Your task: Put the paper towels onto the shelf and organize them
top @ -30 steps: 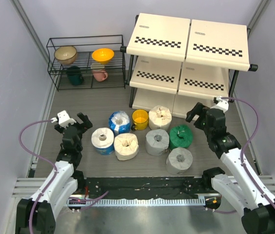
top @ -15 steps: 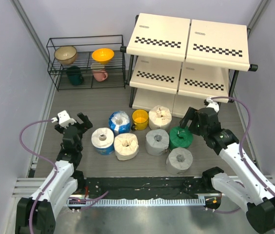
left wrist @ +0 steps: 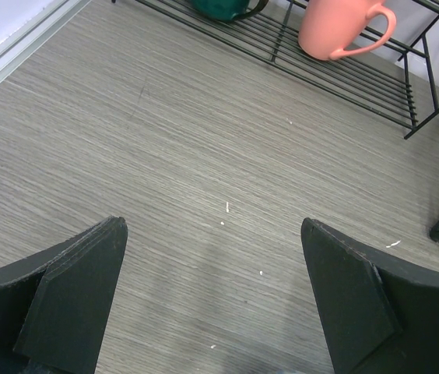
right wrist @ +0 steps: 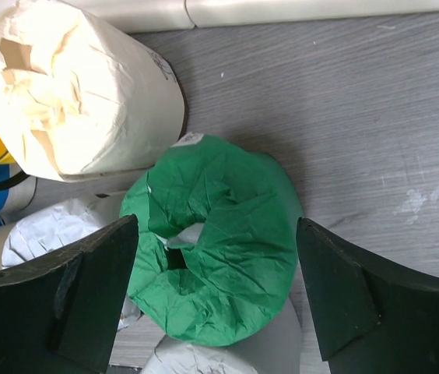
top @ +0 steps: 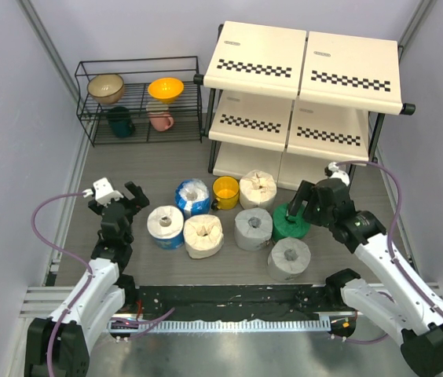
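- Since a second ago, the right arm swings away from the foot of the shelf [top: 304, 71] and comes down over the green roll [right wrist: 219, 234]. The left arm doesn't budge.
- The right end effector [right wrist: 215, 224] is spread wide, one finger on each side of the green roll, so no grip yet.
- The left end effector [left wrist: 212, 226] is spread too, hanging over bare surface [left wrist: 204, 140] and holding nothing.
- All seven paper towels stand bunched on the surface in front of the shelf. None show on the tiers in view.
- Looks like the step in hand is the reach for the first roll.
- The next move probably calls for dropping a bit lower and squeezing the green wrap.
- It's tight there: the cream roll [right wrist: 87, 101] and a grey-white roll [top: 289, 258] sit right up against the green one, so the left finger needs to slip in between without shoving them.
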